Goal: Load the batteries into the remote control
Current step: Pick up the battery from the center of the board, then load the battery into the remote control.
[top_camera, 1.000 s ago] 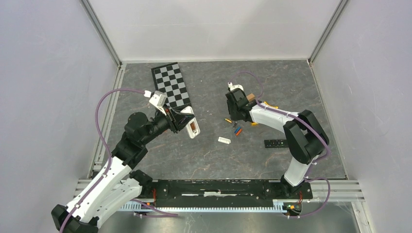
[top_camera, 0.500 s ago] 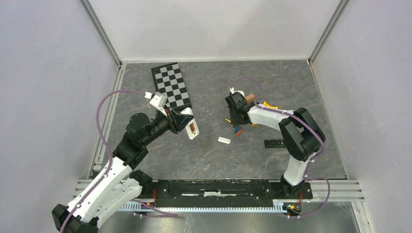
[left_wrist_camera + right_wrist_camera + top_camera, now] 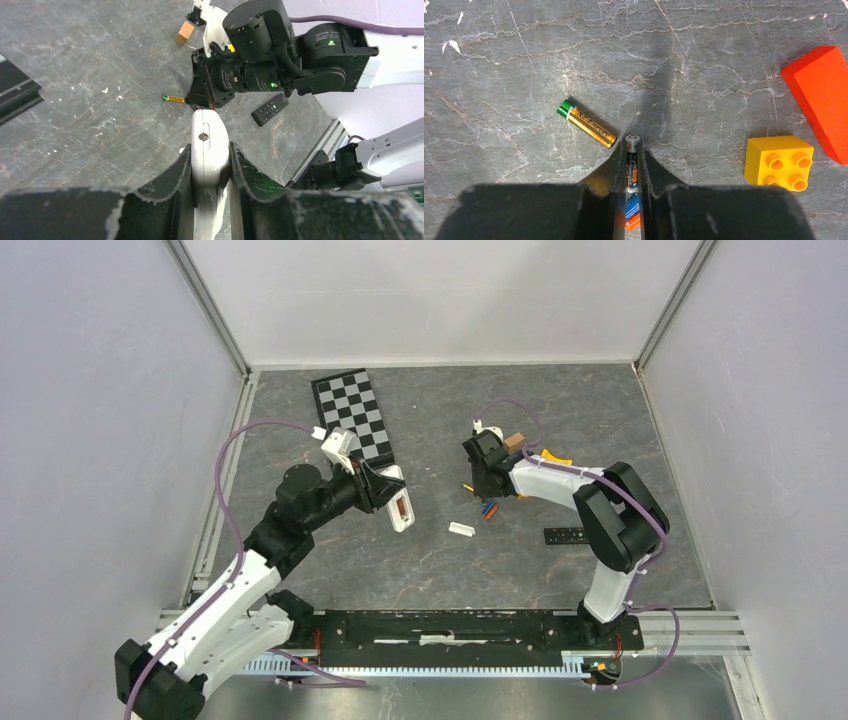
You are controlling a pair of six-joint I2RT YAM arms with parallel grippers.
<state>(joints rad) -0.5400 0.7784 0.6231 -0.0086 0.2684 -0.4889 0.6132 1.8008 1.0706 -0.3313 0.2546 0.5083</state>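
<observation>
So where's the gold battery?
In the right wrist view, the gold battery lies on the table, close beside the right gripper, toward the picture's left.

White arm links [image 3: 235,585], black joints [image 3: 300,490], looping purple cables [image 3: 245,425].

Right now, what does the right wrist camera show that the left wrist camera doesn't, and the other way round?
Only the right wrist view: a dark battery at the right gripper's fingertips, plus a yellow brick and a red wedge block.

Only the left wrist view: the white remote clamped in the left gripper, a black remote and a small wooden block.

Both: the gold battery with the green end, lying loose.
</observation>
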